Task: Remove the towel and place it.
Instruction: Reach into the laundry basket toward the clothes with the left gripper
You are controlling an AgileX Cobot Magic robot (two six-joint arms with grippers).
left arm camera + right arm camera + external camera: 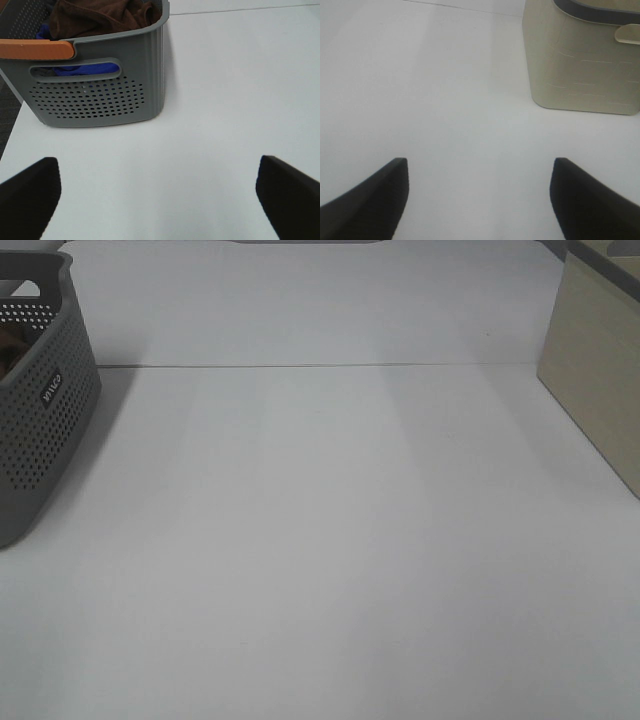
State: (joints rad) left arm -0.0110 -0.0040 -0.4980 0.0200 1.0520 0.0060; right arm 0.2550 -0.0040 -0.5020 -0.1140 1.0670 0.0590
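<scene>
- The towel (100, 17) lies bunched inside the grey basket (100, 100); it is not yet removed.
- The left fingers (30, 195) are spread wide and empty, near the basket, over the table (225, 75).
- The right fingers (365, 200) are likewise spread, holding nothing.
- The whole task appears left: grasp, lift out, place.

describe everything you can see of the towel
The towel is dark brown, plush-looking cloth, crumpled in soft folds inside the grey perforated basket and heaped up to about its rim. Blue fabric shows beside it and through the handle slot below. No tag is visible, and only part of the towel is in view. The open left gripper is clear of it.
</scene>
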